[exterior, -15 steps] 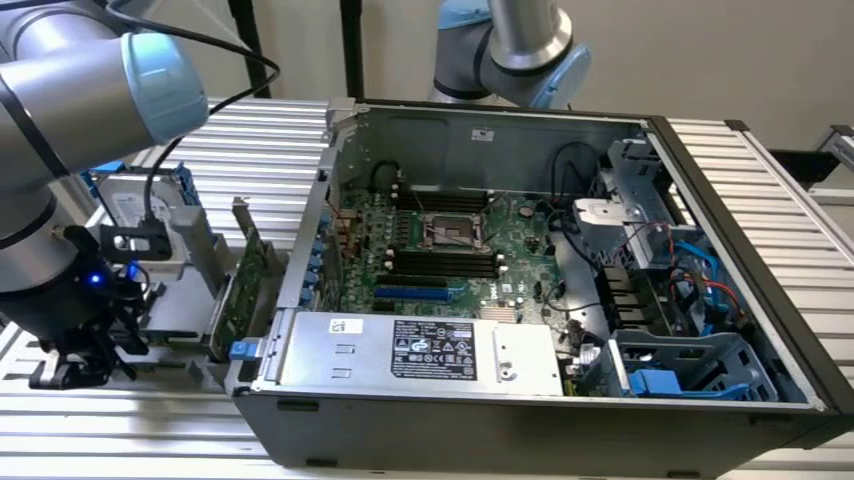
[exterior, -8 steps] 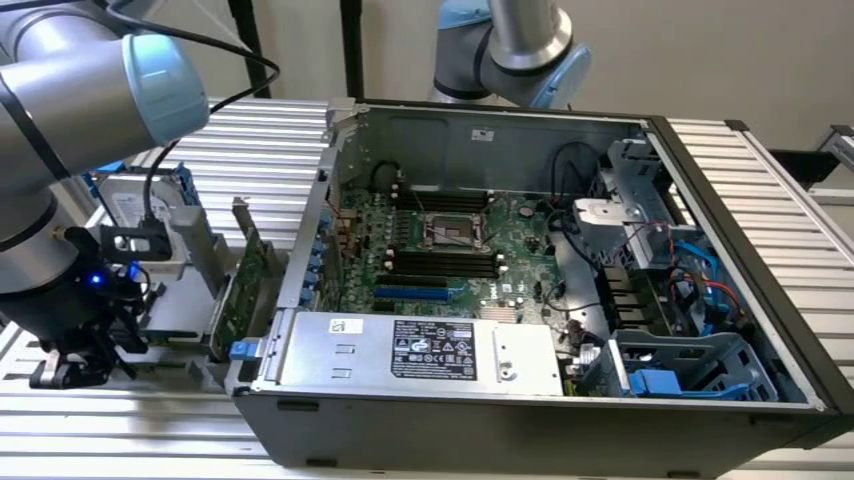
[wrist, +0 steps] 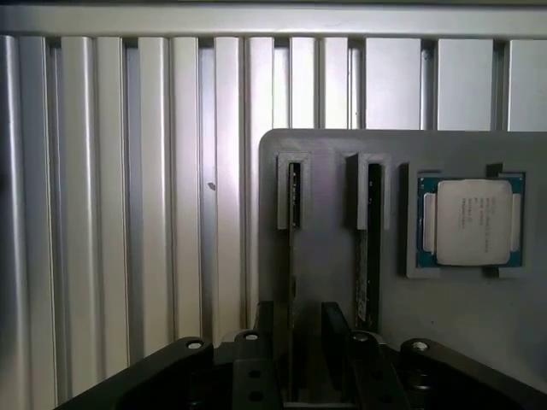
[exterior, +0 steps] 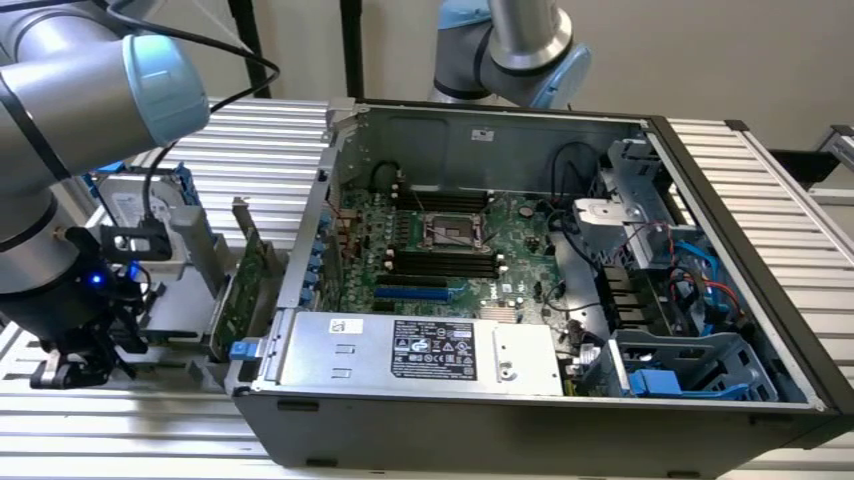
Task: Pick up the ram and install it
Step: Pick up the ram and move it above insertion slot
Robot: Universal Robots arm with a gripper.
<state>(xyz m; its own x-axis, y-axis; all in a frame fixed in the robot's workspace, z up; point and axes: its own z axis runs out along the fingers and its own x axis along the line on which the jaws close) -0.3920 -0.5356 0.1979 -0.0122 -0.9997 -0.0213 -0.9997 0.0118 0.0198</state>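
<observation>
Two ram sticks stand edge-on in slots of a grey holder (wrist: 333,145): one ram (wrist: 293,213) and a second ram (wrist: 370,239) beside it. My gripper (wrist: 297,333) is open and hangs over the first stick. Its dark fingers (wrist: 335,329) stand on either side of that stick, apart from it. In the exterior view the gripper (exterior: 67,370) is low at the exterior view's left, outside the open computer case (exterior: 534,420). Black memory slots (exterior: 441,265) lie on the green motherboard below the processor socket (exterior: 454,232).
A square silver processor (wrist: 470,222) sits in a recess of the holder. A large green expansion card (exterior: 247,290) stands between the holder and the case wall. A hard drive (exterior: 134,200) stands behind. A second arm (exterior: 521,50) rises behind the case. The table is ribbed metal (wrist: 128,213).
</observation>
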